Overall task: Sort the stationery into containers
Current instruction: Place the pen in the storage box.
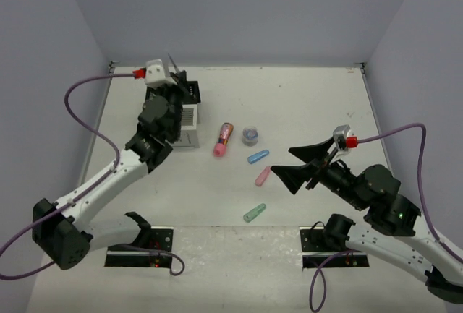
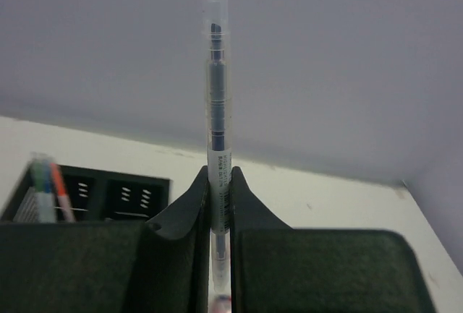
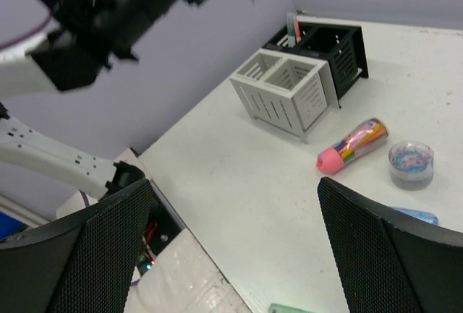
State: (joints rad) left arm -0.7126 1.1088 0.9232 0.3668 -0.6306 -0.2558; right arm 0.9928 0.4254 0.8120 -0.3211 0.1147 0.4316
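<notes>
My left gripper hovers over the containers, shut on a thin grey pen that points up between its jaws. The black rack below holds a few pens. The white slatted box joins the black rack. On the table lie a pink patterned tube, a round roll, a blue capsule, a pink capsule and a green capsule. My right gripper stands open and empty near the pink capsule.
The left arm covers most of the organiser from above. Grey walls close the table at the back and sides. Black base plates sit at the near edge, and purple cables loop off both wrists.
</notes>
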